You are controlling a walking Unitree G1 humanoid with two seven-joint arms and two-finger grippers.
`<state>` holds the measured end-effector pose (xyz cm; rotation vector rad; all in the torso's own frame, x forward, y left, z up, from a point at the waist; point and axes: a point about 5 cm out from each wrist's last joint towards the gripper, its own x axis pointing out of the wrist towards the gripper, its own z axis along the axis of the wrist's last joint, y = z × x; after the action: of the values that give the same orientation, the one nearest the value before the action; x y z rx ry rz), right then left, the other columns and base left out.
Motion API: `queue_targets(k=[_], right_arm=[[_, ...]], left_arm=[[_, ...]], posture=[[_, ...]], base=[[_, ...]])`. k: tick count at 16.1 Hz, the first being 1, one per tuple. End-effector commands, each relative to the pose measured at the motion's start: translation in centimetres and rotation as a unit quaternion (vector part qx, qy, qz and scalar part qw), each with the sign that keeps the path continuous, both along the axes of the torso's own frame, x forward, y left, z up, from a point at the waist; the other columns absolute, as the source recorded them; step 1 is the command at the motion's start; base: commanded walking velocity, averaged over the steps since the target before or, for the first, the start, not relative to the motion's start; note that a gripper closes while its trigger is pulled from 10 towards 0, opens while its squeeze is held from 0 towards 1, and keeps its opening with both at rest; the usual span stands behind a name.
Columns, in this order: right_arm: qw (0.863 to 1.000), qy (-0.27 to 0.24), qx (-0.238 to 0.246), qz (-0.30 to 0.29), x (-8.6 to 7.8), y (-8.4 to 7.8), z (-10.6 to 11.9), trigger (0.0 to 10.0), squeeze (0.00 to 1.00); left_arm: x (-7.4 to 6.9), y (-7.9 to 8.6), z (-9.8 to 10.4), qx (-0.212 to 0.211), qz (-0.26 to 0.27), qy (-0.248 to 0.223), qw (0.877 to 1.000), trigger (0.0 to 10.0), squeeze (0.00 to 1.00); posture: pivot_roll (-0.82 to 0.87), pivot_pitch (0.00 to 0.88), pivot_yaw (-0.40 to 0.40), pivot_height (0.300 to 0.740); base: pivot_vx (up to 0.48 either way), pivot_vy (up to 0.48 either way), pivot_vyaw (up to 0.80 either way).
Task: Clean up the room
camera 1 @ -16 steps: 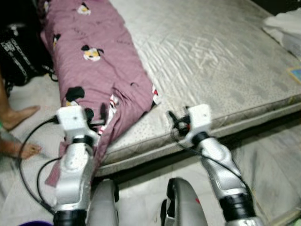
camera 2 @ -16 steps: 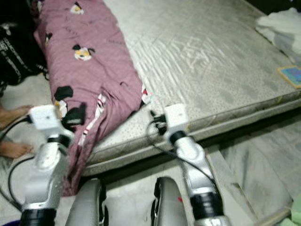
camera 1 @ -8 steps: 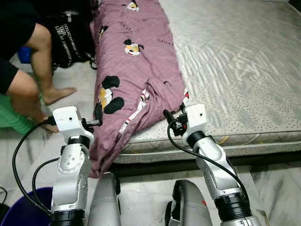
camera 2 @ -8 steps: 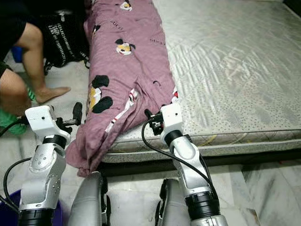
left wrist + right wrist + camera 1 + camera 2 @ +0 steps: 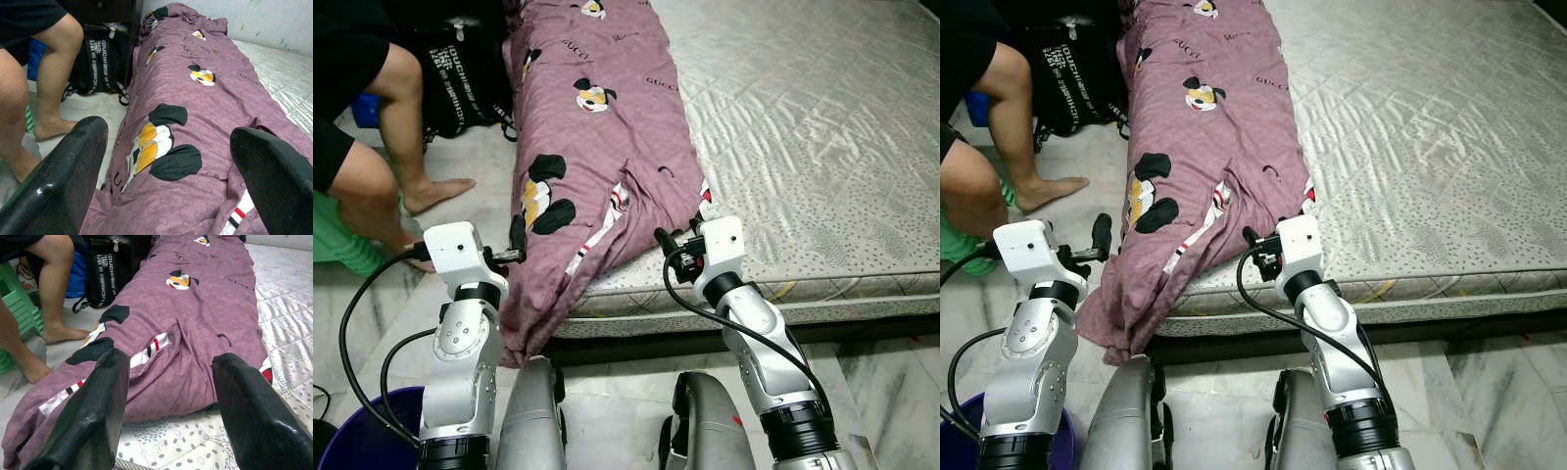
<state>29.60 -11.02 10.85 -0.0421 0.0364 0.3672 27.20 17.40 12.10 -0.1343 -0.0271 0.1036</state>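
Mauve cartoon-print blanket (image 5: pixel 597 147) lies lengthwise along the mattress (image 5: pixel 822 127) left edge, its near end drooping to the floor. Left gripper (image 5: pixel 171 161) and right gripper (image 5: pixel 168 396) face it, jaws released and holding nothing. Head views add a purple bucket (image 5: pixel 357 436); wrist views a green stool (image 5: pixel 17 298) beside a person's legs (image 5: pixel 391 127).

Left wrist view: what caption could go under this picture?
Open left gripper faces a purple cartoon blanket on the mattress, a person's leg beside it.

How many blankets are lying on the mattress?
1: the purple blanket lies along the mattress edge on the robot's left, its near end hanging toward the floor.
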Motion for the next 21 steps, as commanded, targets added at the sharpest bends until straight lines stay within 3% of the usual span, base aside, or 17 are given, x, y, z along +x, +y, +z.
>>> queue_targets(k=[1, 11, 19, 21], right_arm=[[1.0, 0.007, -0.001, -0.004, -0.08, -0.33, -0.29, 10.0, 0.0], [1.0, 0.003, 0.002, -0.003, 0.05, -0.37, -0.12, 10.0, 0.0], [1.0, 0.002, 0.001, 0.002, 0.07, -0.38, -0.19, 10.0, 0.0], [1.0, 0.002, 0.002, 0.002, 0.08, -0.4, -0.21, 10.0, 0.0]], left_arm=[[0.03, -0.23, -0.11, 0.003, -0.005, 0.005, 1.0, 10.0, 0.0], [0.41, -0.27, -0.08, 0.007, 0.002, 0.005, 1.0, 10.0, 0.0], [0.46, -0.26, -0.1, 0.01, 0.008, 0.003, 1.0, 10.0, 0.0], [0.47, -0.2, -0.08, 0.011, 0.012, 0.002, 1.0, 10.0, 0.0]], posture=[[0.04, 0.137, -0.053, 0.629], [0.04, 0.134, -0.052, 0.629], [0.04, 0.123, -0.055, 0.537], [0.04, 0.12, -0.057, 0.532]], base=[[0.0, 0.0, 0.0], [0.0, 0.0, 0.0], [0.0, 0.0, 0.0], [0.0, 0.0, 0.0]])
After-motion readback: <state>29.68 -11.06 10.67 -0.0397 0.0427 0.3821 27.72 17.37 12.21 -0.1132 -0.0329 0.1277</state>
